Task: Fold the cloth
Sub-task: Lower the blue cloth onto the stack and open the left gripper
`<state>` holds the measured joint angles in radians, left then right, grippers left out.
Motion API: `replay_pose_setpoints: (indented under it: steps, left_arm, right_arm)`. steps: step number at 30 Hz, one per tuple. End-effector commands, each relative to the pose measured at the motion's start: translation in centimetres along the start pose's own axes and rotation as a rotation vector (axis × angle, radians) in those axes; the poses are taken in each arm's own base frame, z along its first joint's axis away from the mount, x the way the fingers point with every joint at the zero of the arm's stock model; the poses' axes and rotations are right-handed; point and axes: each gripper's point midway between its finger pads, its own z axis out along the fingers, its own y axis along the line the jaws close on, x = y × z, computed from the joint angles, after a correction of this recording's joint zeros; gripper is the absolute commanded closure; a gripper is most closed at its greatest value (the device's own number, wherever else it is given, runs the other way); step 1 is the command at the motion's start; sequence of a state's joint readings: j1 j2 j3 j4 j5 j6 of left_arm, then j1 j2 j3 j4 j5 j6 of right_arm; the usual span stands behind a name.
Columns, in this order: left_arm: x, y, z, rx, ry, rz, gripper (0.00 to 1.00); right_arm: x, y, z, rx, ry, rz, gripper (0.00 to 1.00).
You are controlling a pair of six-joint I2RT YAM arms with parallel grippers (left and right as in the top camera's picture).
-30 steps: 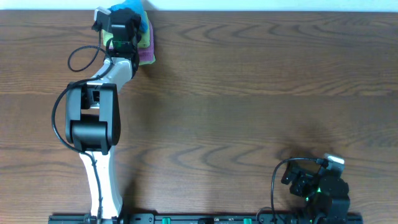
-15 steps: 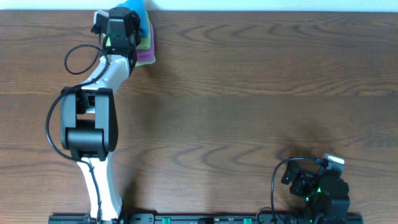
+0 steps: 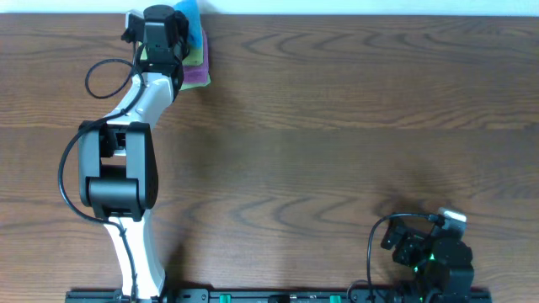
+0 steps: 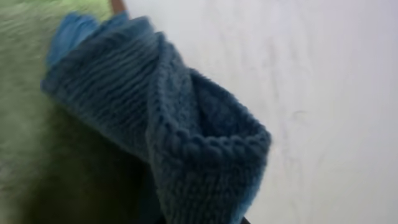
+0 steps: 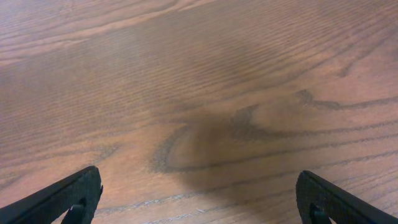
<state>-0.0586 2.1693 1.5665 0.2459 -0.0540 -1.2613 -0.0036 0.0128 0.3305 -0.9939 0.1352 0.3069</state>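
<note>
Step in hand: we judge this to be laying the cloth [image 4: 186, 137] onto the pile, to be let go there.
Left gripper [image 3: 162, 18]: closed. Its fingers are hidden in the wrist view, but a bunched ridge of blue pile runs down to where they sit, so we take the cloth to be pinched there.
Right gripper [image 5: 199, 202]: wide open and holding nothing, above bare wood near the front right edge of the tabletop [image 3: 337, 126].
Where the cloth is: at the far left corner of the tabletop, on top of a green cloth [image 4: 25, 93] with a purple cloth [image 3: 199, 76] beneath that, close against the white wall [image 4: 323, 93].
Cloth to gripper: touching, gathered into a peak at the grip, with the rest drooping onto the green cloth.
How to do it well: we would lay it down over the pile, then let go, slowly enough for the blue to peel free on its own.
What to watch: fuzzy cloths cling, so the green one may drag along. A pinch this shallow could also slip.
Next need: we cannot tell which edge is held, but the cloth will want letting go on the pile.
</note>
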Motion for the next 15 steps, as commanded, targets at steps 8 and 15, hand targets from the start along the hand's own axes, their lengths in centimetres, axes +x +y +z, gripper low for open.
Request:
replay_pose_setpoints:
  steps: [8,15]
  left_arm:
    - [-1.9,-0.4,-0.6,-0.015,-0.001,-0.024,0.94]
    - [-2.9,-0.9,-1.1,-0.005,0.004,-0.033,0.94]
  right_arm:
    - [0.1,-0.3,0.1,0.017,-0.003,0.019,0.01]
    - [0.1,-0.3,0.1,0.016,-0.003,0.019,0.01]
